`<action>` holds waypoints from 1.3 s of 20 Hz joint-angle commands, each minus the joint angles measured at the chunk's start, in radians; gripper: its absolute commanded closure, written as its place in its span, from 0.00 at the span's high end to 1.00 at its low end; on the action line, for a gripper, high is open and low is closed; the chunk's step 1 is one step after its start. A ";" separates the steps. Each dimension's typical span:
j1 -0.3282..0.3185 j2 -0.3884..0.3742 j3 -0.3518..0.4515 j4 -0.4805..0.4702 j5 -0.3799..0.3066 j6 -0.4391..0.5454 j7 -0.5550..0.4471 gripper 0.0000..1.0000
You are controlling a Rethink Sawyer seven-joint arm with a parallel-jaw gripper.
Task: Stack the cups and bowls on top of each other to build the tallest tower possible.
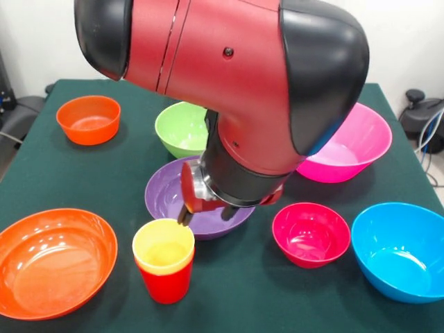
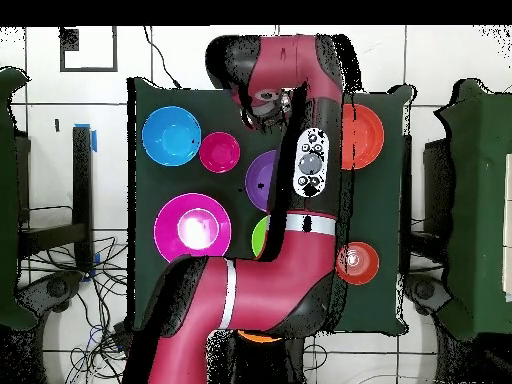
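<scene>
The yellow cup (image 1: 164, 248) sits nested in the red cup (image 1: 166, 283), upright near the table's front edge. My gripper (image 1: 206, 216) hangs just behind and right of them, in front of the purple bowl (image 1: 162, 193), open and empty. Other bowls lie singly: green (image 1: 180, 129), small orange (image 1: 88, 119), large orange-red (image 1: 53, 261), crimson-pink (image 1: 310, 234), blue (image 1: 398, 250), magenta-pink (image 1: 352, 143). In the overhead view the arm hides the cups. The purple bowl (image 2: 260, 180), blue bowl (image 2: 172, 135), crimson-pink bowl (image 2: 219, 151) and magenta-pink bowl (image 2: 192, 227) show.
The bulky red and black arm (image 1: 229, 62) covers the table's middle. The dark green table (image 1: 250, 291) ends close in front of the cups. In the overhead view a light orange bowl (image 2: 260, 338) peeks out under the arm near the base.
</scene>
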 commanded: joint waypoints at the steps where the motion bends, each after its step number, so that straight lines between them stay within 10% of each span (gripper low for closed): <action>1: 0.014 0.016 0.107 0.112 0.064 0.029 -0.010 1.00; 26: 0.003 0.047 0.083 0.270 0.334 -0.220 0.106 1.00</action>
